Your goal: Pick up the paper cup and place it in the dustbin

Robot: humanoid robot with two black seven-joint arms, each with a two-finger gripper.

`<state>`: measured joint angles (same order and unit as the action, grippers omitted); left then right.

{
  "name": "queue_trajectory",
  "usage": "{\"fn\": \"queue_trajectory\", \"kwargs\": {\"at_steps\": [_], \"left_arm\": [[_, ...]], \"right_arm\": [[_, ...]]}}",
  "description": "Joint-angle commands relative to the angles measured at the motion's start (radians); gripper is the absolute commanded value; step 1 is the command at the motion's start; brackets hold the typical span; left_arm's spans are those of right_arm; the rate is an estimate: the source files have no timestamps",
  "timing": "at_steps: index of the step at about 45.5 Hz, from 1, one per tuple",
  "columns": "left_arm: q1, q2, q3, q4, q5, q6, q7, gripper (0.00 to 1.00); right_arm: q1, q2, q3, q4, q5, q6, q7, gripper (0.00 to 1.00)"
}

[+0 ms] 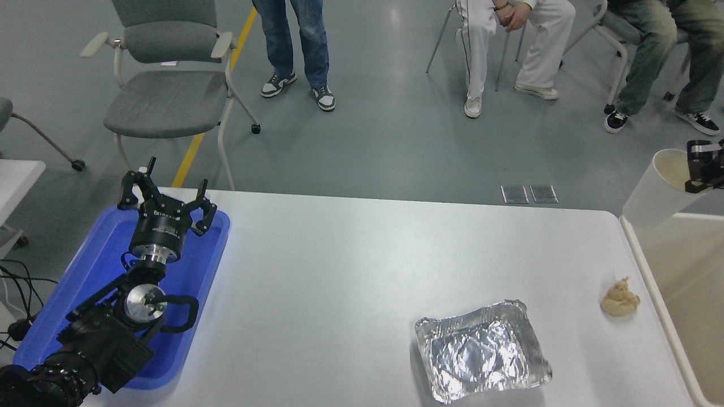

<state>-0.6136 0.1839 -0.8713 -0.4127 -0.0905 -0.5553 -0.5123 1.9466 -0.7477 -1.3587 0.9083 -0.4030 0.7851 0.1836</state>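
Note:
The white paper cup (656, 189) hangs tilted in the air at the far right, its base just over the far rim of the beige dustbin (679, 265). My right gripper (698, 168) is shut on the cup's rim, mostly cut off by the picture's right edge. My left gripper (165, 198) is parked at the lower left above the blue tray, its fingers spread open and holding nothing.
A crumpled silver foil tray (481, 350) lies at the table's front right. A small beige lump (620, 299) sits near the dustbin. The blue tray (90, 265) is at the left. People sit and stand beyond the table, beside a grey chair (164, 85).

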Motion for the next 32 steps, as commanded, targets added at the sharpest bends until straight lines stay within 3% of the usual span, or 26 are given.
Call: {"fn": "queue_trajectory", "kwargs": {"at_steps": [1, 10, 21, 32], "left_arm": [[0.000, 0.000, 0.000, 0.000, 0.000, 0.000, 0.000, 1.00], [0.000, -0.001, 0.000, 0.000, 0.000, 0.000, 0.000, 1.00], [0.000, -0.001, 0.000, 0.000, 0.000, 0.000, 0.000, 1.00], [0.000, -0.001, 0.000, 0.000, 0.000, 0.000, 0.000, 1.00]], "right_arm": [[-0.244, -0.120, 0.090, -0.140, -0.010, -0.067, 0.000, 0.00], [-0.440, -0.193, 0.233, -0.146, -0.008, -0.263, 0.000, 0.00], [-0.684, -0.194, 0.365, -0.226, 0.007, -0.426, -0.001, 0.00], [-0.871, -0.177, 0.533, -0.347, 0.009, -0.492, -0.004, 0.00]]}}
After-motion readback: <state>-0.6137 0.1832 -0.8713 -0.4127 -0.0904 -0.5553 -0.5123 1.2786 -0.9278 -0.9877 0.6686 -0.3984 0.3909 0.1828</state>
